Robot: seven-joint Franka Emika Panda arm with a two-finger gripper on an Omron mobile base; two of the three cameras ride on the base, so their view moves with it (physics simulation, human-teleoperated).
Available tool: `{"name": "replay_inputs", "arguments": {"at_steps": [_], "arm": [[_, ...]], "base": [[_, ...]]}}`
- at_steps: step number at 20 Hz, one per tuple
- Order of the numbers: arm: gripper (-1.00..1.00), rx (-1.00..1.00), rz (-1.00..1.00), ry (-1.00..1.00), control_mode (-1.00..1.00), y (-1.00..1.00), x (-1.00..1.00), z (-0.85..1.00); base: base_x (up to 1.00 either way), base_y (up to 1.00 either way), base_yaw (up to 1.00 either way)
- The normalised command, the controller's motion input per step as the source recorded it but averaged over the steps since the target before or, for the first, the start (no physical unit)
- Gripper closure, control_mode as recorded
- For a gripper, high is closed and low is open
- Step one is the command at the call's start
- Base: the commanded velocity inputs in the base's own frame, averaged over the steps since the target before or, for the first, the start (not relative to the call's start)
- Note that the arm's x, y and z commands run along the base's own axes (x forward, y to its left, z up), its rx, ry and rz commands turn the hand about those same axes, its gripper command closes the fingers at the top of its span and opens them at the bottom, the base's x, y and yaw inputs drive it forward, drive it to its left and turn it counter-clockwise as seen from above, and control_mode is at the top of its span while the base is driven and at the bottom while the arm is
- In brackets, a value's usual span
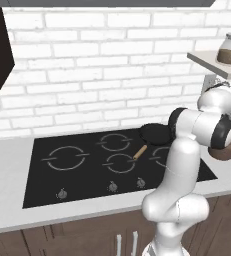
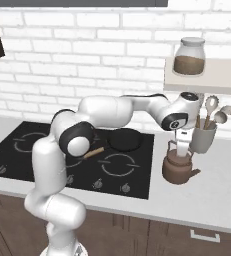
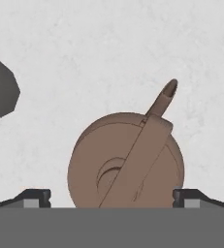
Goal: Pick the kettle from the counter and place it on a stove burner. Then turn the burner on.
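The brown kettle point(image 2: 178, 171) stands on the pale counter point(image 2: 212, 200), just right of the black stove point(image 2: 137, 175). My gripper point(image 2: 183, 144) hangs straight over it, open, its fingers down around the thin arched handle. In the hand view the kettle point(image 3: 125, 160) lies between the two spread fingertips point(image 3: 33, 196), spout pointing up and right, and nothing is clamped. From the left base the kettle point(image 1: 226, 151) peeks out behind my elbow. The largest burner ring point(image 1: 65, 157) is at the stove's left end point(image 2: 29, 141).
A black frying pan with wooden handle point(image 2: 124, 139) sits on the stove's back right ring. A grey utensil cup point(image 2: 203, 137) stands close behind the kettle, under a shelf point(image 2: 202, 80) holding a jar point(image 2: 189, 56). Knobs point(image 1: 112, 186) line the stove's front edge.
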Motion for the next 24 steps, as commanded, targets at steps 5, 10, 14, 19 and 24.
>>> {"name": "replay_inputs", "arguments": {"at_steps": [5, 10, 14, 19, 24], "arm": [[-1.00, 0.00, -0.01, 0.00, -1.00, -0.02, 0.14, -0.25], [1.00, 0.00, 0.00, 0.00, -1.00, 0.00, 0.10, -0.09], [1.00, 0.00, 0.00, 0.00, -1.00, 0.00, 0.00, 0.00], [1.00, 0.00, 0.00, -0.02, -1.00, 0.00, -0.03, 0.01], [1.00, 0.00, 0.01, -0.17, -1.00, 0.00, -0.76, 0.21]], "base": [[0.00, 0.00, 0.00], [0.00, 0.00, 0.00], [0.00, 0.00, 0.00], [0.00, 0.00, 0.00], [0.00, 0.00, 0.00]]}}
